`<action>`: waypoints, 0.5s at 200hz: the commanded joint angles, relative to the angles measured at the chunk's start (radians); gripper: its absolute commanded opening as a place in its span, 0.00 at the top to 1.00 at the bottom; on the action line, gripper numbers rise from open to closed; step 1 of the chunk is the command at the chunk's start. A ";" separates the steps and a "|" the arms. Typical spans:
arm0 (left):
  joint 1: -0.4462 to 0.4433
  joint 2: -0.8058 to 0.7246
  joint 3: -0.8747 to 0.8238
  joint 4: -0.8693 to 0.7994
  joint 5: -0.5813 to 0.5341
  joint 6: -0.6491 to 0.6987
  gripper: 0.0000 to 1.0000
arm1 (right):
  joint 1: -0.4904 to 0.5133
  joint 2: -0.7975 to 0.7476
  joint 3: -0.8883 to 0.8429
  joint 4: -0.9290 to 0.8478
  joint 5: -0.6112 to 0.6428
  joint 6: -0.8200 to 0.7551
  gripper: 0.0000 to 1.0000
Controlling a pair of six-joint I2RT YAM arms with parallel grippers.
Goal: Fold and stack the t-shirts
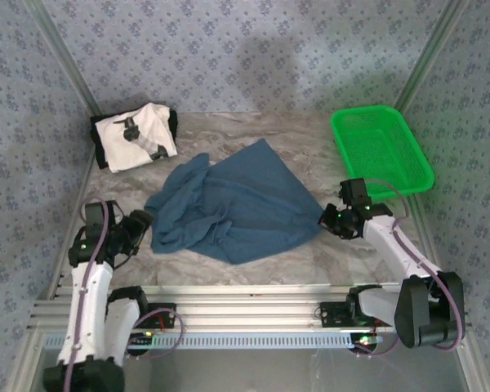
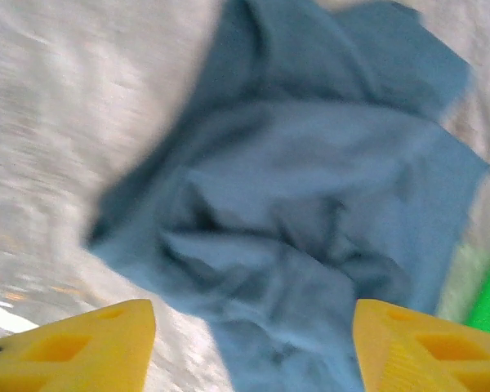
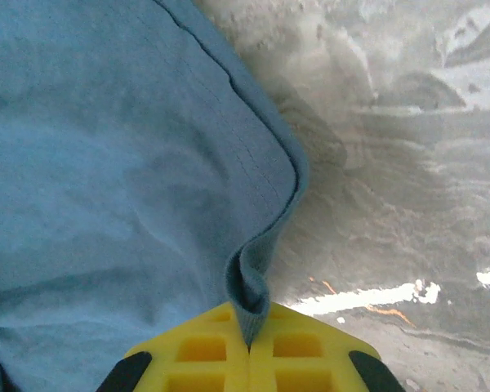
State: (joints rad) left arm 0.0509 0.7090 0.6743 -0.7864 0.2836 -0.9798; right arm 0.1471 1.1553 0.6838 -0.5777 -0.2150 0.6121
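- Clamped shut at the right gripper (image 3: pixel 249 331), with a pinch of the blue shirt's (image 3: pixel 106 163) hemmed corner standing up as a small fold between the pads
- Spread wide at the left gripper (image 2: pixel 253 327), nothing between the yellow fingers (image 2: pixel 90 343); hovering just beside the crumpled left edge of the cloth, wrist view blurred
- Probably light, limp and not slippery: likely to sag and trail behind a single pinch, so two holds needed to spread it flat
- Best taken by hems and corners, where the stitched edge gives a thicker, firmer bite; for the left side, likely a corner dug out of the bunched folds, though cannot tell which fold hides it
- No fragility to fear; main risk judged to be catching two layers at once or dragging the heap instead of opening it
- Plain dark teal-blue, matte, smooth and flat toward the right tip, heaped in deep wrinkles on the left
- Spread across the middle of the table (image 1: pixel 310 135), between the two arms, one point reaching toward the back
- Further out, white shirt (image 1: pixel 135 137) folded into a compact packet at the far-left corner, black-grey print up, dark trim at the edges, apart from the blue one
- Green basket (image 1: pixel 384 151) at the far right, clear of both shirts
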 commanded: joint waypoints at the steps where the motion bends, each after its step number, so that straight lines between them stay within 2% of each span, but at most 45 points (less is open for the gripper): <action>1: -0.213 0.045 0.104 0.051 0.040 -0.156 0.28 | 0.006 -0.003 -0.015 -0.049 0.025 -0.026 1.00; 9: -0.311 0.081 0.122 0.049 0.034 -0.216 0.28 | 0.007 0.005 -0.014 -0.046 0.022 -0.033 1.00; 19: -0.441 0.117 0.131 0.056 -0.024 -0.290 0.28 | 0.008 0.017 -0.011 -0.041 0.022 -0.041 1.00; 29: -0.520 0.136 0.106 0.097 -0.060 -0.378 0.27 | 0.007 0.030 -0.011 -0.039 0.020 -0.047 1.00; 52: -0.597 0.128 -0.042 0.331 -0.112 -0.598 0.27 | 0.008 0.046 -0.014 -0.027 0.004 -0.054 1.00; 78: -0.672 0.211 -0.062 0.409 -0.196 -0.681 0.27 | 0.008 0.075 -0.009 0.005 -0.013 -0.060 1.00; 100: -0.723 0.304 -0.130 0.619 -0.240 -0.804 0.27 | 0.009 0.088 -0.006 0.015 -0.021 -0.063 1.00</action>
State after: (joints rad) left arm -0.6285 0.9443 0.5888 -0.4099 0.1333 -1.5726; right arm 0.1497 1.2263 0.6739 -0.5747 -0.2195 0.5743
